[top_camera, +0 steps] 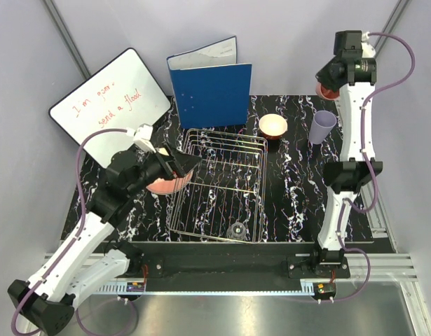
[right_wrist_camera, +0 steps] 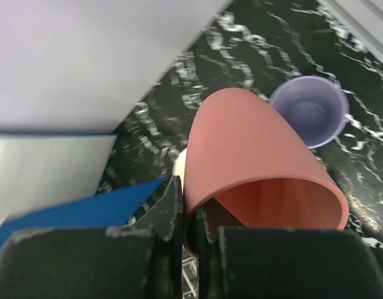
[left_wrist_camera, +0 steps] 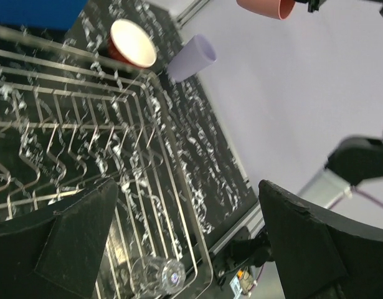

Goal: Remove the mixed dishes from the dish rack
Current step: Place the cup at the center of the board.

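I see the rack (top_camera: pixel 222 185) mid-table, with the glass (top_camera: pixel 237 230) in its near right end. The bowl (top_camera: pixel 272 127) sits past its far right corner, the cup (top_camera: pixel 322 127) right of that, and the binder (top_camera: pixel 209 87) behind.

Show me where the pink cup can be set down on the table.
Best for the pink cup: the bare table between the rack and the right arm, in front of the bowl and lavender cup. The gap between those two is narrow. Left of the rack is crowded: the left gripper and a plate occupy it.
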